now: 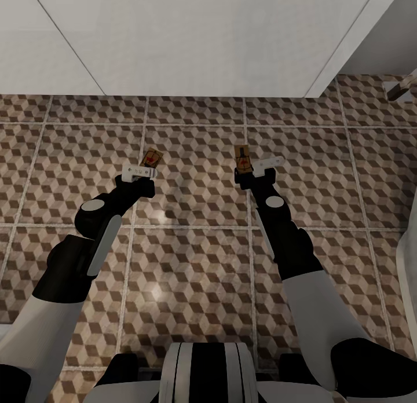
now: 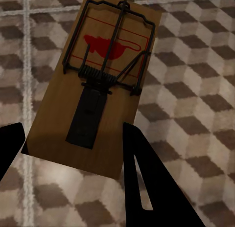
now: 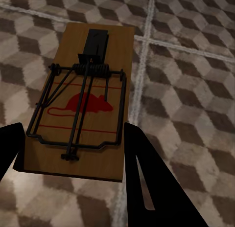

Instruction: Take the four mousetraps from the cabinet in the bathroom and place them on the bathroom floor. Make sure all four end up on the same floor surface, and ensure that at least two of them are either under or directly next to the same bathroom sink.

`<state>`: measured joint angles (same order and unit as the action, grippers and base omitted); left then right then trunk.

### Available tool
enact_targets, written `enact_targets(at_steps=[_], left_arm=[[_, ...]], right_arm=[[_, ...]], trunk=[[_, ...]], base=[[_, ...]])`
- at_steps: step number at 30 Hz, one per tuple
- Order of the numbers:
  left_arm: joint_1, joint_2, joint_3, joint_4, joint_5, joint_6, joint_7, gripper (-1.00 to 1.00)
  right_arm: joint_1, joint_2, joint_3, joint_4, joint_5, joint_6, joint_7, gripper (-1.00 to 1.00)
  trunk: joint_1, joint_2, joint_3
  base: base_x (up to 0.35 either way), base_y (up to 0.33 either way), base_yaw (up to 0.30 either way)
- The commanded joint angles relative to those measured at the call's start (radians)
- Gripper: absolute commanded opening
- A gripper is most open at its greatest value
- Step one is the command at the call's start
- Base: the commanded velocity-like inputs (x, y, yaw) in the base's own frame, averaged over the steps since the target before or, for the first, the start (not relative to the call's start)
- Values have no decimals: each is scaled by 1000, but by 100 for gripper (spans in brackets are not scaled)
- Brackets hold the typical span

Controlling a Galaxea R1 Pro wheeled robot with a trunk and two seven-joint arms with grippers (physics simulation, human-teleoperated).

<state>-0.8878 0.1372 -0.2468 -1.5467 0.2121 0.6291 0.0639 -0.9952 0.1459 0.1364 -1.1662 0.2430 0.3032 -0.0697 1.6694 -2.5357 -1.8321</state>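
Left wrist view: the left gripper (image 2: 73, 153) has its two dark fingers pinched on the short end of a mousetrap (image 2: 93, 85), one finger at each long edge. The board runs away from the fingers, black spring wire and red mouse mark facing up, the bathroom floor (image 2: 196, 90) behind it.

Right wrist view — same arrangement: the right gripper (image 3: 73, 158) is clamped across the near end of a second mousetrap (image 3: 83, 100), wire frame and red mouse print upward, patterned tiles beyond.

Head view: the left gripper (image 1: 141, 172) sits at about 10 o'clock from frame centre, its trap (image 1: 152, 157) sticking out toward 12. The right gripper (image 1: 255, 170) is at about 2 o'clock, its trap (image 1: 243, 158) likewise pointing to 12. The two are well apart, both over cube-patterned floor (image 1: 191, 235). A white panel (image 1: 191, 38) fills the 12 o'clock band; whether this is the sink vanity I cannot tell.

Handling, as a judgement: small, light, stiff boards — low load, but thin enough to twist in the pinch. Best held by the bare long edges at one end, as the left one is now, clear of the sprung wire. Whether either trap touches the tiles I cannot tell.
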Motion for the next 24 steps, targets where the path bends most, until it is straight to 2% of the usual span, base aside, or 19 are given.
enact_targets(at_steps=[1, 17, 24], left_arm=[[-1, 1, -2, -1, 9, 4, 7, -100], [-1, 1, -2, -1, 9, 4, 6, -100], [0, 1, -2, -1, 9, 4, 7, -100]], right_arm=[[0, 0, 2, -1, 4, 7, -2, -100], [1, 0, 2, -4, 7, 5, -1, -100], [1, -1, 2, -4, 7, 5, -1, -100]], trunk=[[0, 0, -1], [0, 0, -1], [-3, 1, 27]], base=[[0, 0, 0], [0, 0, 0], [0, 0, 0]])
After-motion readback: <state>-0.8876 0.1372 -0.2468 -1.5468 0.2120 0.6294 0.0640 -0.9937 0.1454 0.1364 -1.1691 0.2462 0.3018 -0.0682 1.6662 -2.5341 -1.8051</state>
